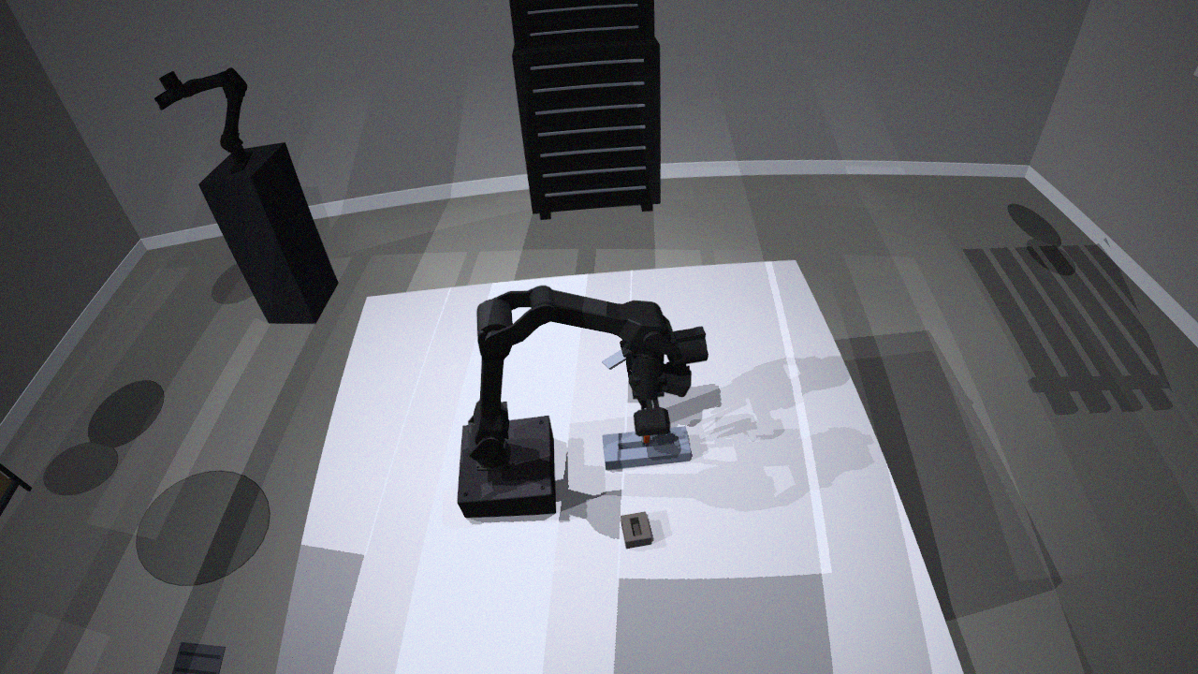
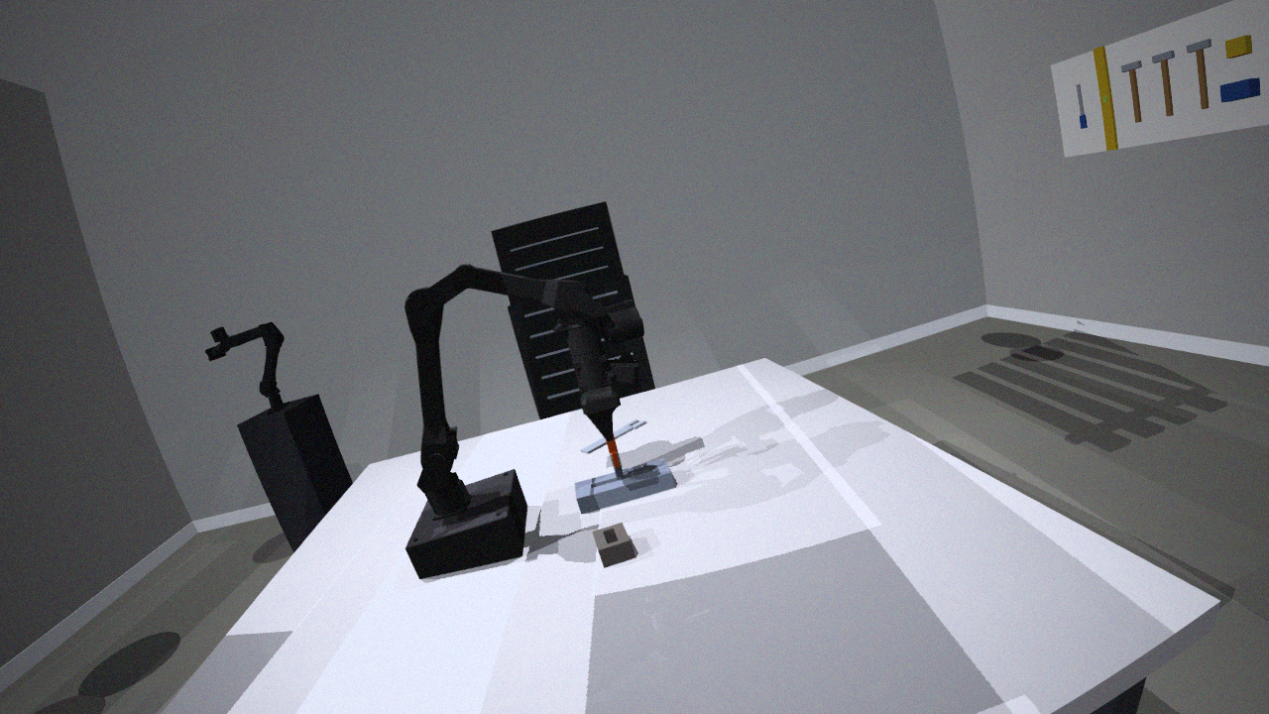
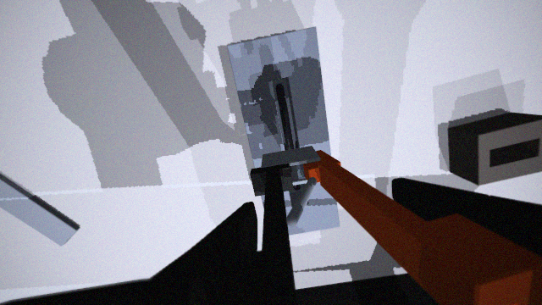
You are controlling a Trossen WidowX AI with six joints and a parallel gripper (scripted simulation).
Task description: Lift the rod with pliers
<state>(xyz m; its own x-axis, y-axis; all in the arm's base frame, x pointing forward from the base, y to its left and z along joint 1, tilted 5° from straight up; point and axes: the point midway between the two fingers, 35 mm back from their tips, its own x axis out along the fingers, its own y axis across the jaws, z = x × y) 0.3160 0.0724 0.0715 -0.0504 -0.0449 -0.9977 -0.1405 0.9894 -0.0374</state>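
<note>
Over the block (image 1: 615, 462) (image 2: 596, 502) (image 3: 323, 218), the rod (image 3: 283, 114) appears as a dark, round-ended bar lying low in its narrow channel, seen only in the wrist view. It is probably stiff, light and a little slippery, so the pliers (image 1: 647, 438) (image 2: 613, 452) (image 3: 360, 195) want to bite it near mid-length — an end hold might let it swing. The gripper (image 1: 650, 419) (image 2: 604, 430) (image 3: 322, 199) grips the pliers, its fingers outside the spread handles; whether their jaws surround the rod, I cannot tell. The channel walls look like the main obstacle. Beside the block stands the vacant holster (image 1: 647, 537) (image 2: 618, 553) (image 3: 461, 157); across from it, a pale bar (image 1: 614, 360) (image 2: 596, 444) (image 3: 38, 216) — apart from the block.
</note>
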